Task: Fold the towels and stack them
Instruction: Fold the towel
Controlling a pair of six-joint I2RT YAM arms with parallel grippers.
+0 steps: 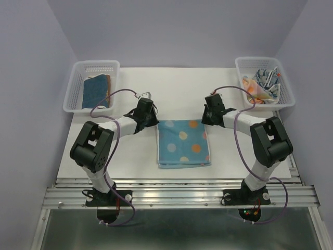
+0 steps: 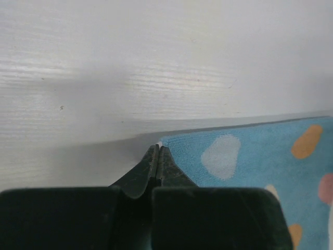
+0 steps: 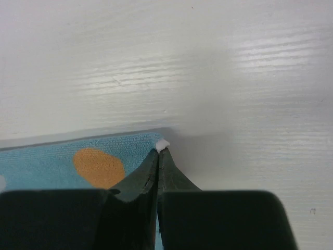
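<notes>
On 1 white table [image 1: 130, 156] we list:
- 1 blue polka-dot towel [image 1: 183, 144], lying flat between the 2 arms, with layers showing at its near edge.
- We find the left gripper [image 1: 154, 120] at the towel's far-left corner and the right gripper [image 1: 206, 120] at its far-right corner.
- 1 left basket [image 1: 73, 86] of white mesh, holding folded towels [image 1: 96, 89], blue uppermost.
- 1 right basket [image 1: 287, 91] of white mesh, holding crumpled towels [image 1: 264, 85], orange and blue-white patterned.

Sky-blue towel [image 1: 183, 143] with orange, pink and pale dots, white table [image 1: 135, 159], white mesh basket [image 1: 71, 96]
</notes>
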